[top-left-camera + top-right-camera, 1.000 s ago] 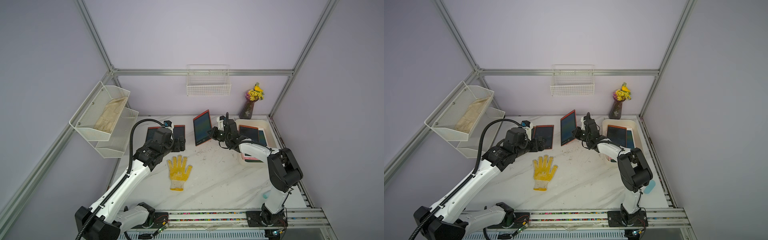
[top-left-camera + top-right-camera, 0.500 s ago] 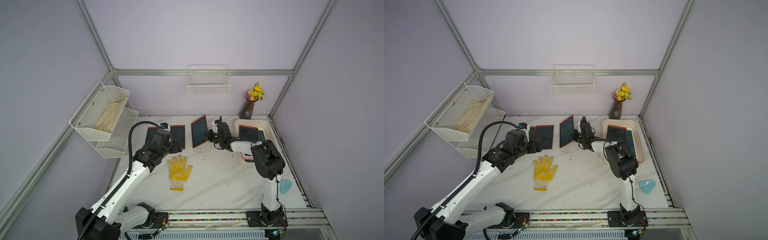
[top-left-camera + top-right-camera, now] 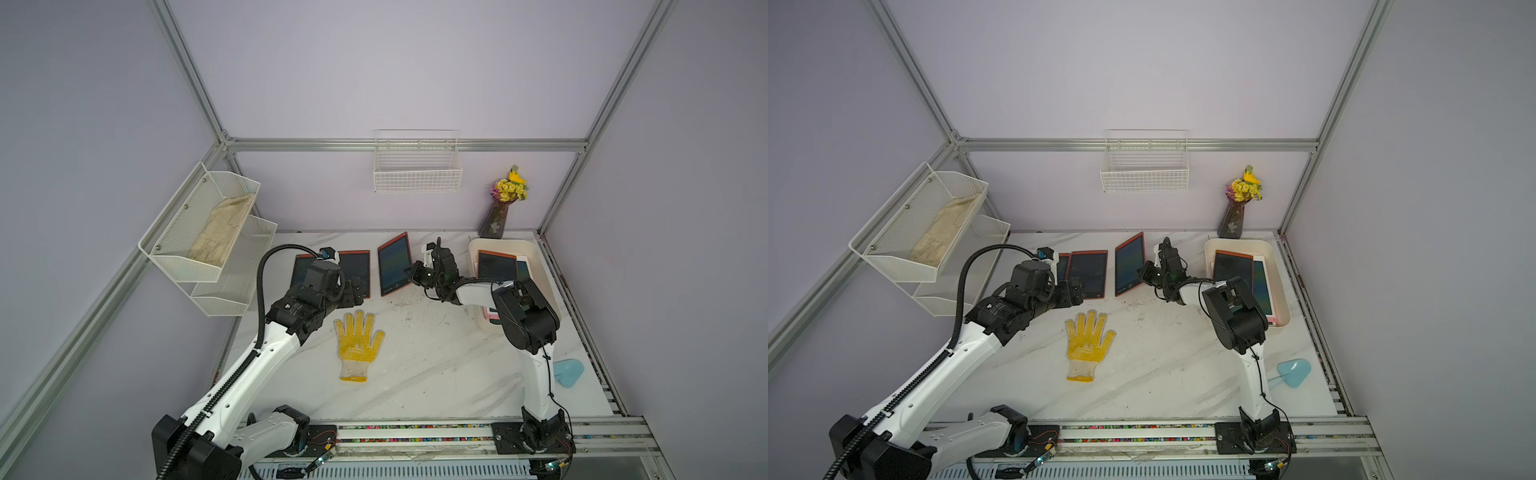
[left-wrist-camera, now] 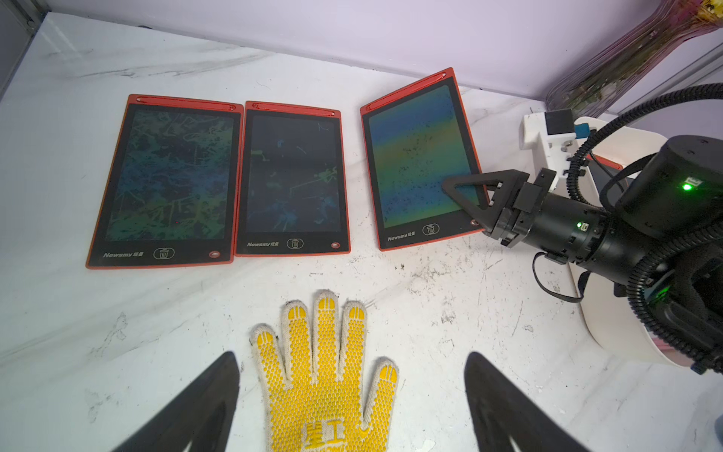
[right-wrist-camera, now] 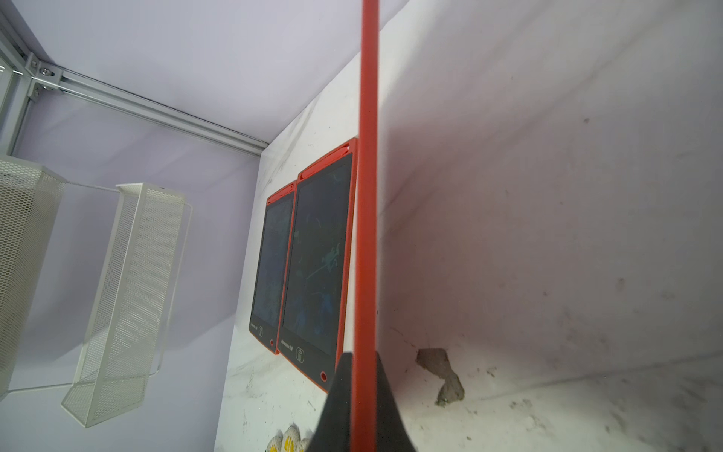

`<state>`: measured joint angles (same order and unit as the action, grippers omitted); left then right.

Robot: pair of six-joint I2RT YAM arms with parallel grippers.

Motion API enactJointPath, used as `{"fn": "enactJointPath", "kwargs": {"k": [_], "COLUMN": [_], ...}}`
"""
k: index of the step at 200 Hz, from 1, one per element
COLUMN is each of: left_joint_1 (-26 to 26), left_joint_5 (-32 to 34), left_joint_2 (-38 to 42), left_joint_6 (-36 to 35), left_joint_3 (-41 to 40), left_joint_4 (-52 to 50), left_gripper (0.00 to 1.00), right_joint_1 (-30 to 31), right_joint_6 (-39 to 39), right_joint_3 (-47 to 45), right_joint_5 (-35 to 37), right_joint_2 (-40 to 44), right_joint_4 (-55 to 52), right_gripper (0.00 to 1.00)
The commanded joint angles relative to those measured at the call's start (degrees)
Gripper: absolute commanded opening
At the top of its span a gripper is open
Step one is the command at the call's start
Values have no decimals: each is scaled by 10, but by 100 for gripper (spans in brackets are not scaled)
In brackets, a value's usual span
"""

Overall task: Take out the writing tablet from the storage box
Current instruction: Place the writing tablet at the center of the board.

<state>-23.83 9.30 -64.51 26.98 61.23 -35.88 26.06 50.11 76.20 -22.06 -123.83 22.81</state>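
Note:
A red-framed writing tablet (image 3: 394,264) (image 3: 1129,264) (image 4: 420,156) hangs tilted just above the table, left of the storage box. My right gripper (image 3: 413,272) (image 3: 1145,275) (image 4: 469,195) (image 5: 364,391) is shut on its right long edge; the right wrist view shows it edge-on. The cream storage box (image 3: 544,274) (image 3: 1280,282) sits at the back right with more tablets (image 3: 496,266) inside. My left gripper (image 3: 353,291) (image 4: 352,354) stands open over the yellow glove, holding nothing.
Two red tablets (image 4: 168,176) (image 4: 293,176) lie flat side by side at the back, left of the held one. The yellow glove (image 3: 358,340) lies mid-table. A flower vase (image 3: 496,216), wire basket (image 3: 417,166), mesh shelf (image 3: 208,232) and blue object (image 3: 568,372) surround them.
My right gripper has carried the tablet down and slightly left, closer to the table beside the two flat tablets. The left gripper has drawn back a little and stays open.

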Motion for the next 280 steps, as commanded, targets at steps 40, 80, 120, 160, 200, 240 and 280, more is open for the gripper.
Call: {"fn": "enactJointPath", "kwargs": {"k": [40, 80, 120, 160, 200, 240, 280], "left_joint_1": [8, 8, 8, 9, 9, 9, 9], "left_joint_5": [-5, -12, -13, -14, -17, -19, -20], "left_joint_2": [18, 13, 15, 15, 13, 12, 11], "left_joint_6": [7, 9, 8, 11, 11, 11, 11], "left_joint_3": [-22, -20, -23, -26, -26, -27, -30], "left_joint_4": [31, 33, 33, 33, 33, 34, 34], "left_gripper": [89, 90, 90, 90, 90, 90, 90], "right_joint_1": [7, 8, 8, 8, 8, 10, 12], "right_joint_6": [44, 57, 62, 71, 76, 78, 79], "right_joint_3": [31, 33, 39, 36, 26, 23, 19], "right_joint_5": [-20, -25, -28, -31, -31, -31, -22], "right_joint_2": [-29, -46, -53, -57, -59, -62, -63], "right_joint_4": [43, 52, 56, 63, 69, 70, 61], "right_gripper": [0, 0, 0, 0, 0, 6, 15]}}
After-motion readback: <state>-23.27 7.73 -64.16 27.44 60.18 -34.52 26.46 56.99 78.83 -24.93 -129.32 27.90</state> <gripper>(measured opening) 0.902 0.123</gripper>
